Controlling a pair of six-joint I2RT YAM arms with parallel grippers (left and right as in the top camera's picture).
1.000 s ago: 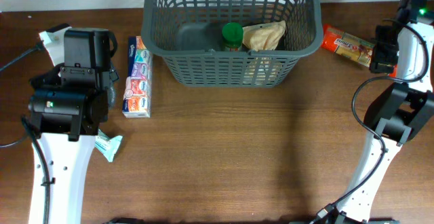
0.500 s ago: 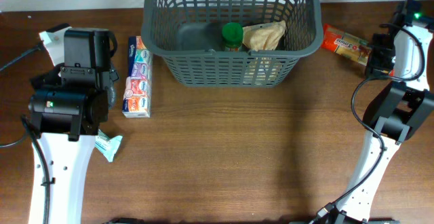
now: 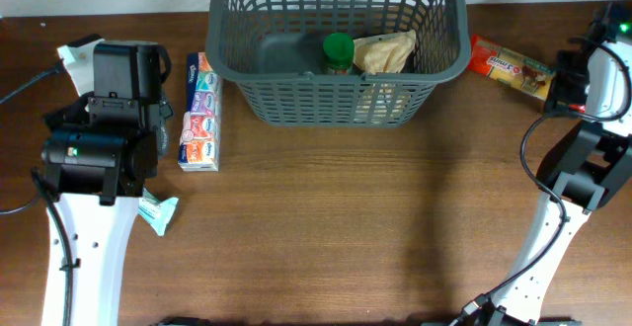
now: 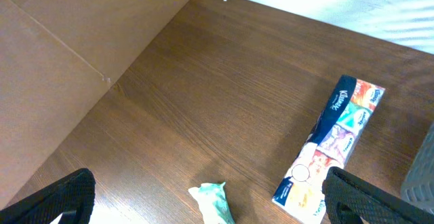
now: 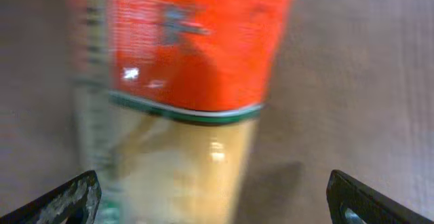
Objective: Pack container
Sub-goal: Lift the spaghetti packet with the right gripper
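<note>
The dark grey lattice container (image 3: 296, 94) stands at the back centre and holds a green-capped bottle (image 3: 339, 51) and a tan bag (image 3: 385, 49). An orange snack packet (image 3: 509, 65) lies right of it, and fills the right wrist view (image 5: 196, 61), blurred. My right gripper (image 5: 213, 200) is open just above the packet's end, fingers wide on both sides. My left gripper (image 4: 207, 200) is open above a small teal-and-white wrapper (image 4: 213, 202). A tissue multipack (image 3: 200, 114) lies left of the container, also in the left wrist view (image 4: 332, 142).
The teal wrapper (image 3: 158, 210) lies on the table beside the left arm. The table's back edge meets a white wall behind the container. A cardboard-brown panel (image 4: 81, 54) shows at the left in the left wrist view.
The right arm has shifted to the right and toward the near side along the snack packet. The left arm and all objects have not moved.
</note>
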